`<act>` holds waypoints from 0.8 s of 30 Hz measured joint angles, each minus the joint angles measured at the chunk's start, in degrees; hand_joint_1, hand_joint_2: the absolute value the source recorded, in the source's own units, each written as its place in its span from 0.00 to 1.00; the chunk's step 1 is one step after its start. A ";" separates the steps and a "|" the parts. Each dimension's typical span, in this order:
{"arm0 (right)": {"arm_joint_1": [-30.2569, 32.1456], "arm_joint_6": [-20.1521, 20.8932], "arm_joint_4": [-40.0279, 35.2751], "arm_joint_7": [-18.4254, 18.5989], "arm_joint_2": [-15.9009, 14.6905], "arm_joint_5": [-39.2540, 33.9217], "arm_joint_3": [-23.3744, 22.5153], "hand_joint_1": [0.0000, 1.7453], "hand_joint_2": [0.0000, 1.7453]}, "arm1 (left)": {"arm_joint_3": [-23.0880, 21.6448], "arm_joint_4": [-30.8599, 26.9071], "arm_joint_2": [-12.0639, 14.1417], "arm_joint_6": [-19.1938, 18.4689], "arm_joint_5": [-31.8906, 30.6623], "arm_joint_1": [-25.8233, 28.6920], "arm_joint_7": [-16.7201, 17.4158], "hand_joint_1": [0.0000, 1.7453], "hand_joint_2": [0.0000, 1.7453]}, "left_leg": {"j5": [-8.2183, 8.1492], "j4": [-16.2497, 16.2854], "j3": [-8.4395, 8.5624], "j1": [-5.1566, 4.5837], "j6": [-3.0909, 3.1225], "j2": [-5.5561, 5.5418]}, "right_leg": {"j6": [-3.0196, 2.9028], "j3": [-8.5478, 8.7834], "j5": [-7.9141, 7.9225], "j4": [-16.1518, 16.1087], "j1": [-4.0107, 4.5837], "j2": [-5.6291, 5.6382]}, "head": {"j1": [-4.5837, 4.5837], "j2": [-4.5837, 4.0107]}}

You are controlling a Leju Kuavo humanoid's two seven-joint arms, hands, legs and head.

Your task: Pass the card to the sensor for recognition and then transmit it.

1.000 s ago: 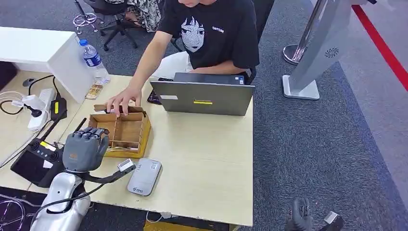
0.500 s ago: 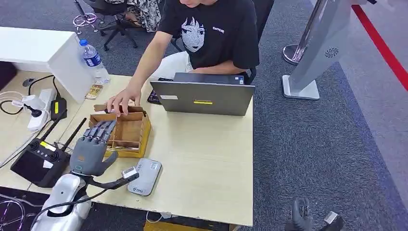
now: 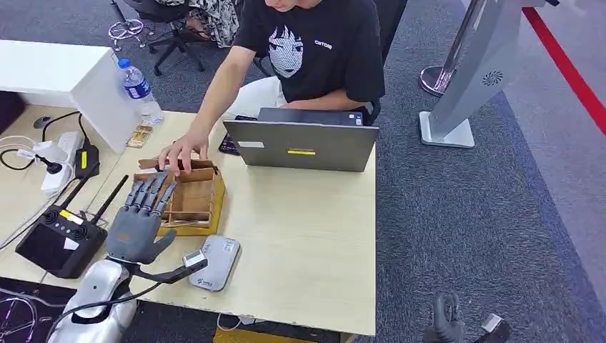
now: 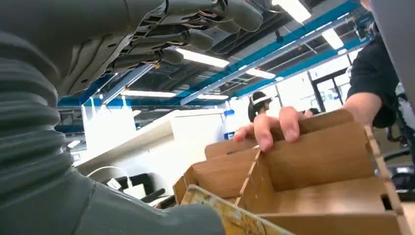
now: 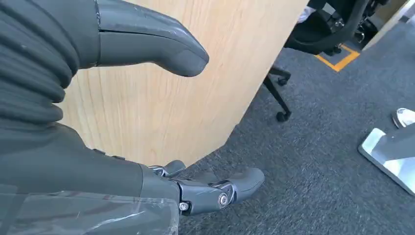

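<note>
Now the left hand (image 3: 136,221) hangs over the near end of the wooden box (image 3: 187,199), fingers (image 3: 150,191) stretched out straight and spread, gripping nothing; in the wrist view they fan above the box without touching it. A person's hand (image 3: 182,151) rests on the box's far wall, at about twelve o'clock from the robot's palm, steadying it. The card itself? I can't pick it out for certain; pale slivers lie along the box's near edge, and my guess is that is where it waits. A card should be light, stiff, thin and slick, so it wants a pinch on the short edge, thumb against fingertip, lifted clear of the divider rather than scooped. The grey sensor (image 3: 213,261) sits on the desk (image 3: 307,229) at roughly four o'clock from the left hand, just beside the box. Down at the desk's edge the right hand (image 5: 147,117) hangs with fingers loosely apart, thumb clear, empty.
</note>
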 joint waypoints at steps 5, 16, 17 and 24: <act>0.00 0.06 0.00 0.04 0.00 0.04 -0.09 0.00 1.00 | -0.20 1.15 0.94 -0.09 -1.03 -0.14 1.64 0.00 1.00 | 0.00 0.00 0.00 0.00 0.00 0.01 | 0.00 -0.01 0.00 0.00 0.00 0.00 | -0.02 0.00; -0.04 0.04 0.00 0.24 0.00 0.85 -0.13 0.00 1.00 | -0.17 6.46 2.78 -0.92 -0.22 -2.22 1.94 0.00 1.00 | 0.00 0.00 0.00 0.00 0.00 0.00 | 0.00 0.00 0.00 0.00 0.00 0.00 | -0.02 0.00; -0.04 0.04 0.00 0.24 0.00 0.85 -0.13 0.00 1.00 | -0.17 6.86 2.78 -0.90 -0.22 -2.38 1.94 0.00 1.00 | 0.00 0.00 0.00 0.00 0.00 0.00 | 0.00 0.00 0.00 0.00 0.00 0.00 | -0.02 0.00; -0.09 0.04 0.00 0.31 0.00 0.87 -0.13 0.00 1.00 | -0.17 9.29 2.82 -0.83 -0.22 -3.43 1.83 0.03 1.00 | 0.00 0.00 -0.01 0.00 0.00 0.00 | 0.00 0.00 0.00 0.00 0.00 0.00 | 0.00 0.00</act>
